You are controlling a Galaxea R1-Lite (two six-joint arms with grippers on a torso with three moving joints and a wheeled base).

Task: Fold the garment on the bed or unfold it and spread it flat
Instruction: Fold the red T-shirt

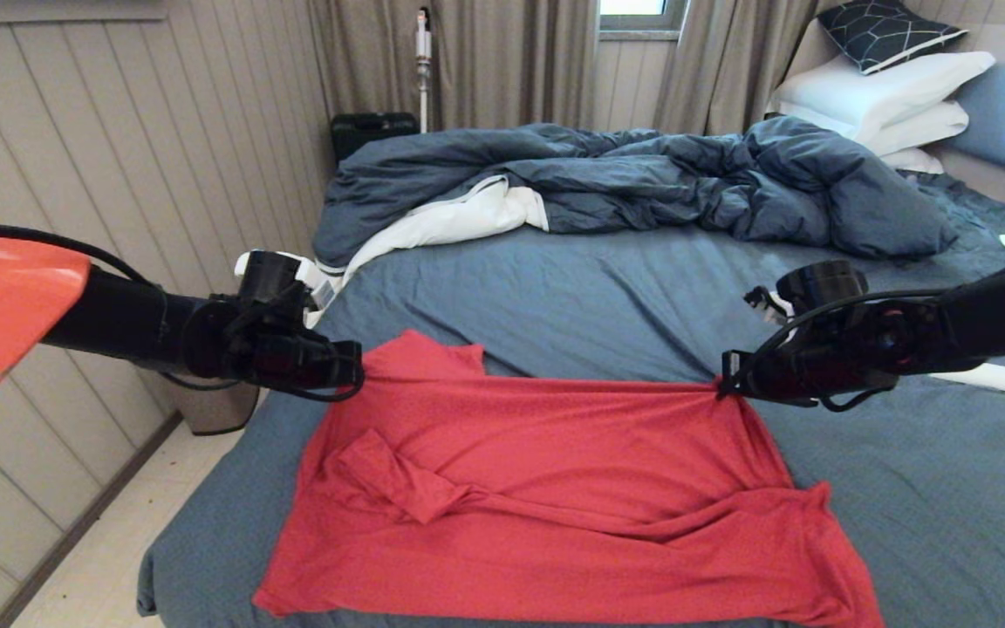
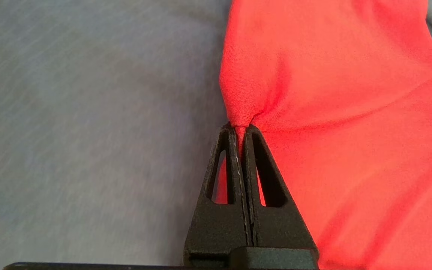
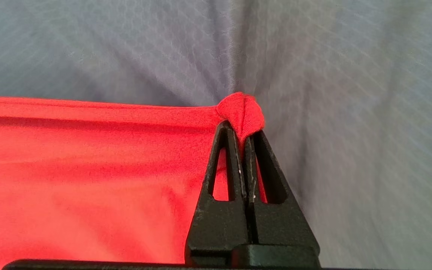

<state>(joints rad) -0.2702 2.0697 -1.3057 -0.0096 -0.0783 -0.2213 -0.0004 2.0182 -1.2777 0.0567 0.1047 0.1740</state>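
Observation:
The garment [image 1: 546, 488] is a plain red T-shirt lying across the near part of the bed [image 1: 572, 279], its far edge pulled taut between my two arms. My left gripper [image 1: 356, 366] is shut on the garment's far left corner; the red cloth [image 2: 313, 112] bunches between its fingertips [image 2: 241, 129]. My right gripper [image 1: 723, 384] is shut on the far right corner, where a small knot of cloth [image 3: 243, 110] pokes past its tips [image 3: 241, 131]. A folded sleeve lies on the garment's left side. No print shows.
A rumpled dark blue duvet [image 1: 642, 183] with white lining lies across the far half of the bed. White pillows [image 1: 895, 96] are stacked at the far right. The bed's left edge drops to the floor [image 1: 110, 558] beside a panelled wall.

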